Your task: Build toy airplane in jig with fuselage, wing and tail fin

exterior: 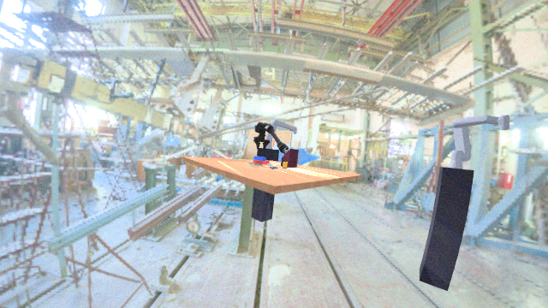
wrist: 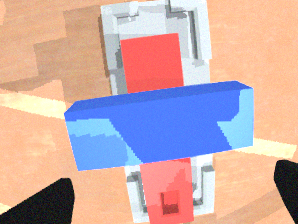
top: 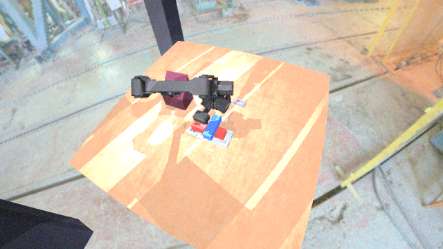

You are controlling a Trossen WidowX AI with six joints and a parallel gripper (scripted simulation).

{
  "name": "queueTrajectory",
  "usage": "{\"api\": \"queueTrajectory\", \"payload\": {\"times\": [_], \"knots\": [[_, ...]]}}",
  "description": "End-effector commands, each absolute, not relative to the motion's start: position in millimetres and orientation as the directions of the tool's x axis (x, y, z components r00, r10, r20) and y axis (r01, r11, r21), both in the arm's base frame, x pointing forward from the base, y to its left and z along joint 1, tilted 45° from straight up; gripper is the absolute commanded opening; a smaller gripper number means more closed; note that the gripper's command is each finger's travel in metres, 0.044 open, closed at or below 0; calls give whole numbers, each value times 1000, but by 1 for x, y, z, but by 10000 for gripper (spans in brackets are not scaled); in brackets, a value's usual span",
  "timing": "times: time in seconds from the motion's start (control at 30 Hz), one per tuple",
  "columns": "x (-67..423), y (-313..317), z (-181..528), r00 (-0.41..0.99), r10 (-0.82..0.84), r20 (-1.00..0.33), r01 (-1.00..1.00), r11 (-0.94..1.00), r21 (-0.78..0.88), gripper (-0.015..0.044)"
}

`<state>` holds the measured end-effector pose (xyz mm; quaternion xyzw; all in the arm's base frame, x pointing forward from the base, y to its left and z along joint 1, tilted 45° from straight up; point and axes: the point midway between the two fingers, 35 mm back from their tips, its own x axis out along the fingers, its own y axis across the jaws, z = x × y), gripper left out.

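Observation:
The red fuselage [top: 220, 133] [wrist: 149, 63] lies in the white jig cradle [top: 226, 141] [wrist: 112, 24]. The blue wing [top: 212, 127] [wrist: 160, 125] sits across the top of the fuselage, with nothing gripping it. A small dark tail socket shows open near one end of the fuselage. My gripper [top: 210, 113] [wrist: 178, 181] is open and empty, a little above the wing, its dark fingertips wide on either side. A small flat lilac piece [top: 239, 102] lies on the table behind the jig.
The arm's maroon base block [top: 174, 100] [exterior: 293, 157] stands at the back of the orange table [top: 194, 194] [exterior: 274, 177]. A small yellow piece [exterior: 284, 163] lies by that block. Dark pillars stand off the table.

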<state>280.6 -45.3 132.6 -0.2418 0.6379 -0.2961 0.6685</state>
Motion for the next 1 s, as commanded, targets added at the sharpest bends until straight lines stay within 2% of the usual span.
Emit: {"api": "queueTrajectory", "payload": {"times": [0.0, 0.13, 0.3, 0.6, 0.83, 0.97], "knots": [[281, -45, 132, 10, -701, -713, 34, 713, -700, 440], [282, -36, 124, 13, -695, -719, 32, 719, -695, 440], [276, 31, 67, 20, -664, -747, 21, 747, -664, 440], [204, 124, -31, 8, -681, -732, 26, 732, -681, 440], [189, 132, -44, 8, -692, -722, 32, 722, -692, 440], [190, 101, -77, 8, -693, -721, 32, 721, -692, 440]]}}
